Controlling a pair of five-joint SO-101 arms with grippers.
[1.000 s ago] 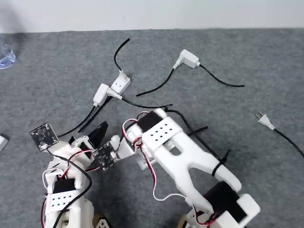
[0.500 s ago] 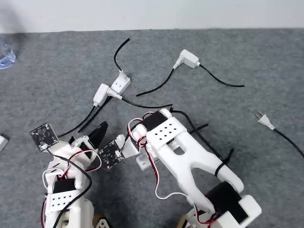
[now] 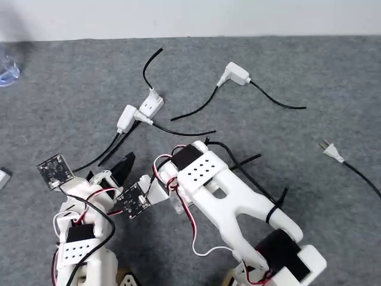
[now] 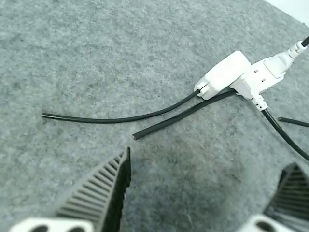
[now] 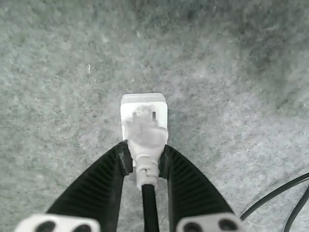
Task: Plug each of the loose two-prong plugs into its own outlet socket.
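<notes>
- Right gripper (image 5: pixel 144 166): pinching a two-prong plug (image 5: pixel 145 135) by its body flanks, with the prongs at the white outlet socket (image 5: pixel 143 104).
- Left gripper (image 4: pixel 209 162): spread, holding nothing.
- Handling, judged: the plug is light and rigid, its cord springy. The socket may slide on the desk (image 3: pixel 71 77).
- Second loose plug (image 3: pixel 331 151): lies toward 3 o'clock. Grasp its moulded body.

The left arm (image 3: pixel 80 247) and right arm (image 3: pixel 238 202) are white plastic with black motors, trailing red, white and black wires (image 3: pixel 191 232). The left hand (image 4: pixel 207 164) and right hand (image 5: pixel 145 159) have black ribbed fingers (image 5: pixel 96 188).
</notes>
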